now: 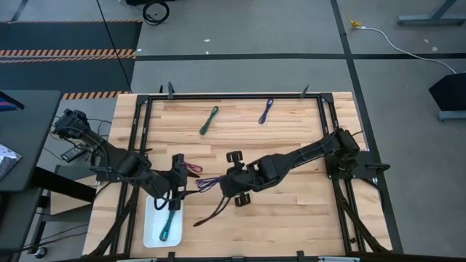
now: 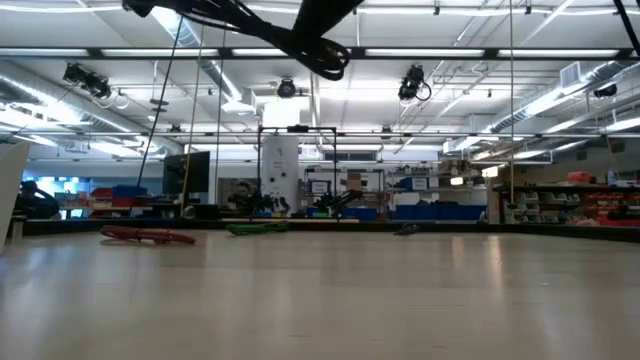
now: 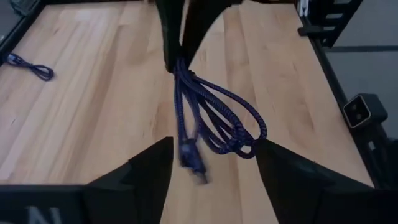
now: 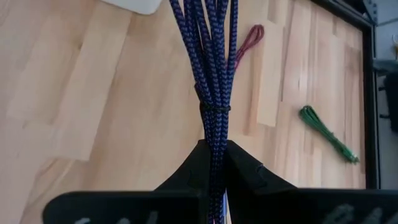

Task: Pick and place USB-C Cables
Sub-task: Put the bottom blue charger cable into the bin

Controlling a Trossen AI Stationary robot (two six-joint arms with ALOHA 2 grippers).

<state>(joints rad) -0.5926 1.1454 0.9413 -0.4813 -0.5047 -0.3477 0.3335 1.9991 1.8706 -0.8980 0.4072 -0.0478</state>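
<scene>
My right gripper [image 1: 226, 180] is shut on the blue-violet cable bundle [image 1: 207, 182] and holds it above mid-table. My left gripper [image 3: 212, 142] is open; its two fingers stand on either side of the bundle's loops [image 3: 230, 124] without touching them. The magenta cable [image 1: 193, 169] lies on the wood just beyond the left gripper. The teal cable [image 1: 169, 227] lies in the white tray [image 1: 151, 218] near the front edge. Near the far edge lie the green cable [image 1: 209, 120] and the purple cable [image 1: 266, 110]. My right gripper pinches the blue-violet bundle between its two fingers [image 4: 186, 168], just behind the dark tie band [image 4: 214, 107]. The fingers come steeply down from the table's right and lie along the bundle. The bundle is lifted clear, with its loops and a plug end [image 3: 196, 171] drooping.
Black frame rails [image 1: 138, 138] run along the table's sides and far edge. Bare wood lies between the arms and the far cables. The tray sits under the left arm's wrist, at the near left corner.
</scene>
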